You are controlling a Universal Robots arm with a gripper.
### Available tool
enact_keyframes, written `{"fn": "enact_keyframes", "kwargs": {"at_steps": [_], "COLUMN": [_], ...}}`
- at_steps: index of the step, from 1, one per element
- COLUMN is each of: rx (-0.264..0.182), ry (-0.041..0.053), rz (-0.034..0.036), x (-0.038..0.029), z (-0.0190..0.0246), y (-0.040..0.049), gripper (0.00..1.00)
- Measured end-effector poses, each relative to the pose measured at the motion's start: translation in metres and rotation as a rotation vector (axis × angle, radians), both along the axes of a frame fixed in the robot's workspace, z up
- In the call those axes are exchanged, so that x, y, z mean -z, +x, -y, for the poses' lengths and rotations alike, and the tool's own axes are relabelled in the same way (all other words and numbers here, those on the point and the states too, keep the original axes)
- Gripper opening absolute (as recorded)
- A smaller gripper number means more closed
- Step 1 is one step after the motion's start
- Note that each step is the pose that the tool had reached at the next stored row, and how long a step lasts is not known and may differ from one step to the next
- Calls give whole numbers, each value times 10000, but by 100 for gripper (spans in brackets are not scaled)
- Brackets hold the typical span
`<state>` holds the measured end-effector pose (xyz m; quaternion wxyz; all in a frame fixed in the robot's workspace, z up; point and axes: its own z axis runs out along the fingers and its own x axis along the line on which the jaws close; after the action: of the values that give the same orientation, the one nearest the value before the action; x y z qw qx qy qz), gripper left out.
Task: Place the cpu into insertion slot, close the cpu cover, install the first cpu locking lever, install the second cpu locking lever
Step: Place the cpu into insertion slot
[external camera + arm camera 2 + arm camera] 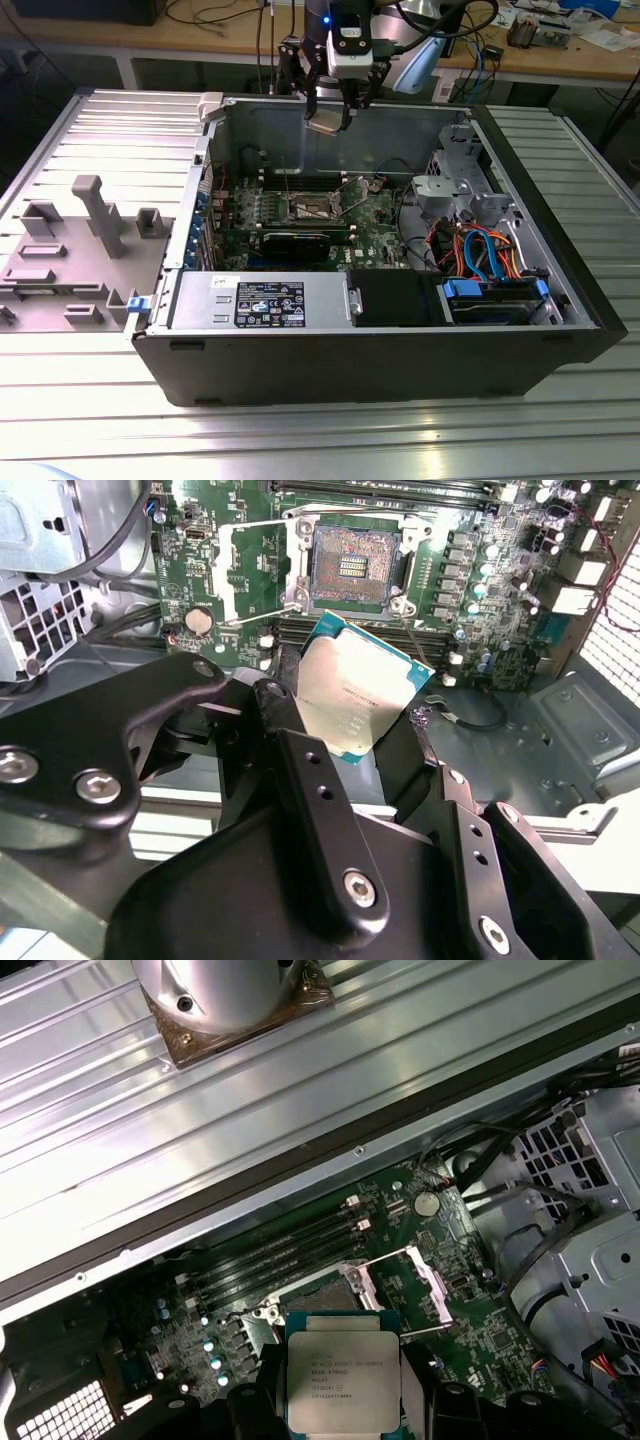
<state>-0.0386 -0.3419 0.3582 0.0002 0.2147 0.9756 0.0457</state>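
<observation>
A: Held how?
B: Pinched firmly in the gripper [328, 118] by two opposite edges of the cpu [352, 695], pale metal face turned toward both wrist views.
A: And where?
B: Hanging in mid-air over the open computer case [300, 365], well apart from the insertion slot [357, 565] on the green motherboard [235, 640].
A: Any judgement on handling?
B: Probably light, thin and stiff. Likely delicate on the underside, so best taken by the edges alone, as here. Smooth enough to slip under a lazy pinch, at a guess.
A: Worth comparing views?
B: Yes. From the exterior view, gives the height above the computer case and a slight tilt. From the second wrist view, bares the insertion slot's dark centre, with the cpu cover [255, 568] swung open just beside it. From the first wrist view, hides much of that slot behind the cpu, yet squares up the metal face and adds the long memory slots [275, 1250] nearby.
</observation>
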Motion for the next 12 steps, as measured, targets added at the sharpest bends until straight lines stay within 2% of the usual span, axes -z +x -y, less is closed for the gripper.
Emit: {"fn": "enact_keyframes", "kwargs": {"at_steps": [12], "rx": [114], "ry": [0], "rz": [0], "x": [0], "z": [0], "y": [0], "gripper": [54]}}
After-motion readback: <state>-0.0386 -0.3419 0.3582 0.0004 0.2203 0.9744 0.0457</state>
